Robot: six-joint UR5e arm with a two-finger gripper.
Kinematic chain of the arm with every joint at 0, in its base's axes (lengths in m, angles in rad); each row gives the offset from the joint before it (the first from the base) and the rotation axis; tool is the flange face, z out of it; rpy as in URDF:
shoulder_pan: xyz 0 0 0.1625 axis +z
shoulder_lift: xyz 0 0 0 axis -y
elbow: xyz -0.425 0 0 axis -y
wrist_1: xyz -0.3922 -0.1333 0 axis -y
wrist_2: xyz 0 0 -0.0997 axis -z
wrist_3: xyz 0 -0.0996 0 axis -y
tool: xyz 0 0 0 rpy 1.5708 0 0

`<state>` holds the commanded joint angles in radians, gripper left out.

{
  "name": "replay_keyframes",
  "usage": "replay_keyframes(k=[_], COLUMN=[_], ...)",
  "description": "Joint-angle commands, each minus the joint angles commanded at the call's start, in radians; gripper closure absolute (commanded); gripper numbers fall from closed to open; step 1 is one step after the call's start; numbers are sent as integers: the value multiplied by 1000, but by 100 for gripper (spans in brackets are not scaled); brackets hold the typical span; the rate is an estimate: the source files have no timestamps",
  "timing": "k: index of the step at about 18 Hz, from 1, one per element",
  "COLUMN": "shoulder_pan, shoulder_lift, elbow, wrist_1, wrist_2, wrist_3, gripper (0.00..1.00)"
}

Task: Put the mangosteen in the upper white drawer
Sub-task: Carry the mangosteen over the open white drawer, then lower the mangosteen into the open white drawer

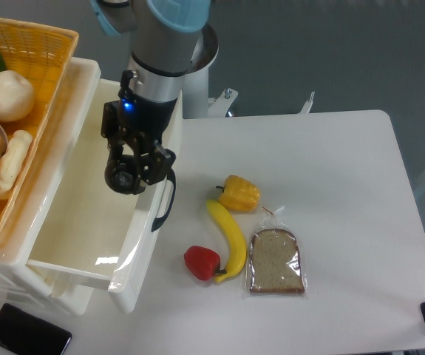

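Note:
The mangosteen [123, 178], a small glossy black-purple ball, is held between the fingers of my gripper [128, 174]. The gripper is shut on it and hangs over the right side of the open upper white drawer [72, 229], just inside its front wall. The mangosteen is above the drawer's floor, not resting on it. The drawer's dark curved handle [166, 204] sits just right of the gripper. The inside of the drawer shows nothing else.
A yellow wicker basket [49, 66] of vegetables stands on top at the left. On the table are a yellow pepper [239, 194], banana [228, 240], red pepper [201, 262] and bagged bread [276, 261]. A black phone [27, 339] lies at the front left. The lower white drawer [53, 292] juts out below.

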<state>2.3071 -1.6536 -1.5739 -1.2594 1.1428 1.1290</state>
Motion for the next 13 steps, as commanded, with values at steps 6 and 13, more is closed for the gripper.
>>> replay_keyframes(k=[6, 13], shoulder_pan=[-12, -35], shoulder_lift=[-8, -26], elbow=[-32, -52], wrist_1=[-5, -32], wrist_2=[2, 5], wrist_3=[17, 77], gripper=[75, 44])
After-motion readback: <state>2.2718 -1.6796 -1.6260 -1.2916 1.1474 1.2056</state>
